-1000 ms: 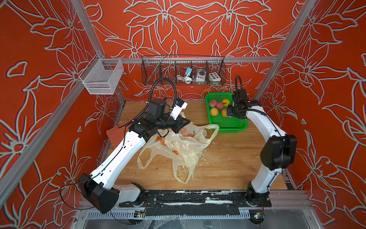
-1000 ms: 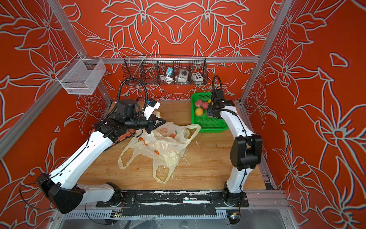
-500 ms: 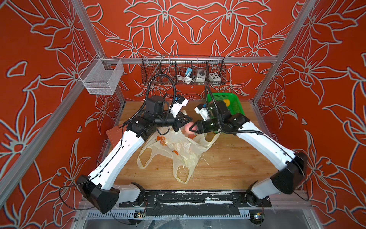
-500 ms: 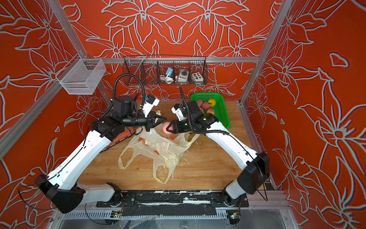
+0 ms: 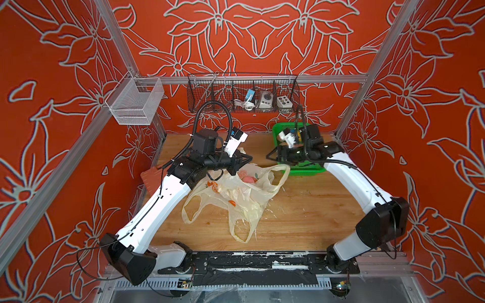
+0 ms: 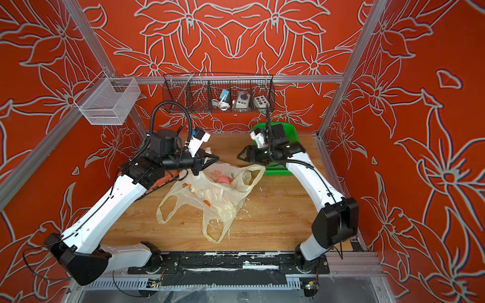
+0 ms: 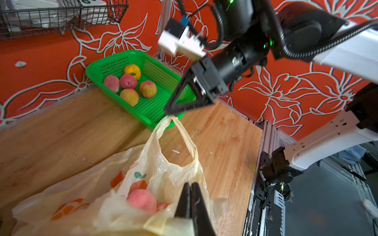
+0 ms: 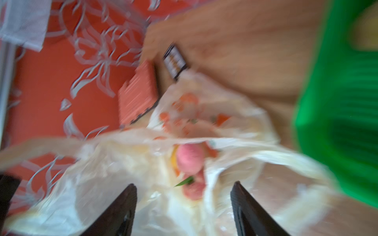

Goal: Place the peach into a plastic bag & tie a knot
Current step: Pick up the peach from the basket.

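Pink, round peach (image 7: 141, 200) lies inside the translucent cream plastic bag (image 7: 163, 173) with orange fruit print, slumped open-mouthed on the wooden worktop (image 5: 301, 210). Left hand (image 7: 190, 185): fully closed, pinching the bag rim. Right hand (image 8: 184, 183): jaws wide apart, gripping nothing.

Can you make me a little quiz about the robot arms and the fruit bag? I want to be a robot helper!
1. True or false: a pink peach lies inside the crinkly cream plastic bag.
2. What is the left gripper doing? A) pinching the bag's edge; B) holding a peach in the air; C) standing wide open.
3. How many fruits lie in the green plastic basket?

Key: 1 true; 2 A; 3 five.
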`<state>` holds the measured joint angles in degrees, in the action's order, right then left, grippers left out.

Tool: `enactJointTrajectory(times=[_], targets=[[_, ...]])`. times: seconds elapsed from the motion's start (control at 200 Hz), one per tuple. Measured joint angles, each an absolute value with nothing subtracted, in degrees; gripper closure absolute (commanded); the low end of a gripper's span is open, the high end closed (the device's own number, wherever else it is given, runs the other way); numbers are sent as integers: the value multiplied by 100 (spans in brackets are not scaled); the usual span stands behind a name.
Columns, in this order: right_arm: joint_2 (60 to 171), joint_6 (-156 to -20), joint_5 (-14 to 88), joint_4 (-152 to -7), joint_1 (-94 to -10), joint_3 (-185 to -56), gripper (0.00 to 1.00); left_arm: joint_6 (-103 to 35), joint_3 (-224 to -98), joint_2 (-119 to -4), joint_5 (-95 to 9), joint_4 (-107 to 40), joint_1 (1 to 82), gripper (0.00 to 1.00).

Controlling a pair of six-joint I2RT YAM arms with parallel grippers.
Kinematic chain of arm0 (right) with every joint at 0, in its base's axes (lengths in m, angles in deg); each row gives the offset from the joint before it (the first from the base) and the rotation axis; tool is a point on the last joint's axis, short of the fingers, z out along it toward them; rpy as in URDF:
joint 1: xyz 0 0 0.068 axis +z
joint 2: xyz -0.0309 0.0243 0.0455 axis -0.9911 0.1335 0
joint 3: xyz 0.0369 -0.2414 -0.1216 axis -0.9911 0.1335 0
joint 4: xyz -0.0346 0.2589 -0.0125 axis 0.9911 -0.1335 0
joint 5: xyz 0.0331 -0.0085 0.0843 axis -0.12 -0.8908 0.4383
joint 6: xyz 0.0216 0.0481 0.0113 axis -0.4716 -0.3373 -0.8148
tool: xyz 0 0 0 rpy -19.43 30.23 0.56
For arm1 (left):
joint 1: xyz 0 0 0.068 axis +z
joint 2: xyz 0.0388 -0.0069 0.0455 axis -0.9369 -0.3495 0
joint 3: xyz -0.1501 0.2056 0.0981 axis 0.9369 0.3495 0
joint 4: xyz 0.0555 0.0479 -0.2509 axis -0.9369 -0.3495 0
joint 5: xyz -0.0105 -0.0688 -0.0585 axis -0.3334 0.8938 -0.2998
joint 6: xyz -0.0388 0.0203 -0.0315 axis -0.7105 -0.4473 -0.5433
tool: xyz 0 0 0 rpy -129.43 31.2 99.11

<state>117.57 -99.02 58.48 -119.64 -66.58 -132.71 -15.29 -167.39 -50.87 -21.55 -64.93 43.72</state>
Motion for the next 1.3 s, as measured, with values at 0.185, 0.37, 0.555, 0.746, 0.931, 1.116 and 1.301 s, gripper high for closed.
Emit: enactJointTrajectory(times=[0.185, 0.37, 0.555, 0.746, 0.931, 1.116, 1.301], targets=[[13016, -9856, 3332, -12191, -7237, -14174, 12, -1571, -16638, -5087, -2035, -6402, 4370, 100], [14928, -9657, 2154, -12290, -7423, -15371, 6, -1562, -16638, -5041, -1925, -6399, 4357, 100], [16196, -9498, 1944, -12517, -7447, -16569, 9, -1525, -16638, -5039, -1914, -6417, 4354, 100], [16943, -9441, 1953, -12709, -7497, -17564, 32, -1472, -16638, -5039, -1914, -6487, 4354, 100], [16919, -9390, 2051, -12808, -7537, -17538, 54, -1437, -16638, -5039, -1941, -6504, 4348, 100], [15510, -9421, 2215, -12598, -7484, -15806, 63, -1437, -16638, -5039, -2026, -6502, 4348, 100], [13009, -9493, 2936, -12252, -6951, -14110, 68, -1415, -16641, -5039, -2032, -6502, 4348, 100]])
